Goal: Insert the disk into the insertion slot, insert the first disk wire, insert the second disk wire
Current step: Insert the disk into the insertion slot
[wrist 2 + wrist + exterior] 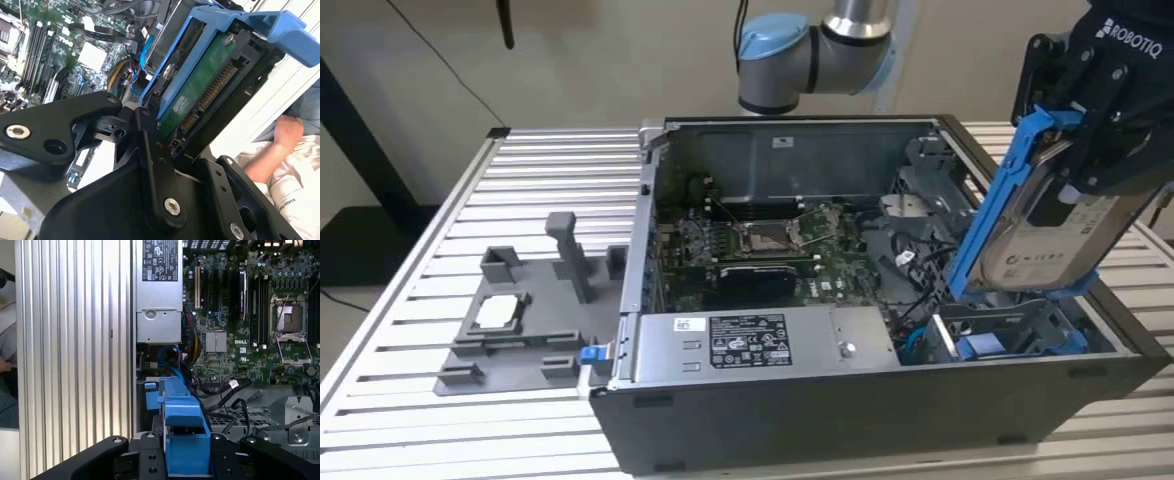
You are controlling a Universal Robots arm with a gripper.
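In the exterior view my gripper (1083, 165) is shut on the disk (1051, 240), a silver drive with a white label in a blue carrier frame (998, 200). The disk stands on edge, tilted, with its lower end just above the insertion slot (1003, 335), a grey bay with blue pieces at the case's front corner on the exterior view's right. The second wrist view has the disk's green board and connector (202, 95) between my black fingers (150, 150). The first wrist view looks down the blue carrier (184, 437) toward the bay (150, 395). Loose blue and black wires (172, 362) lie beside the bay.
The open computer case (854, 400) lies on a slatted metal table (547, 180), with the motherboard (767, 245) and a grey labelled power-supply box (754, 340) inside. A grey fixture (520, 320) sits at the exterior view's left. A person's hand (287, 132) rests beside the table.
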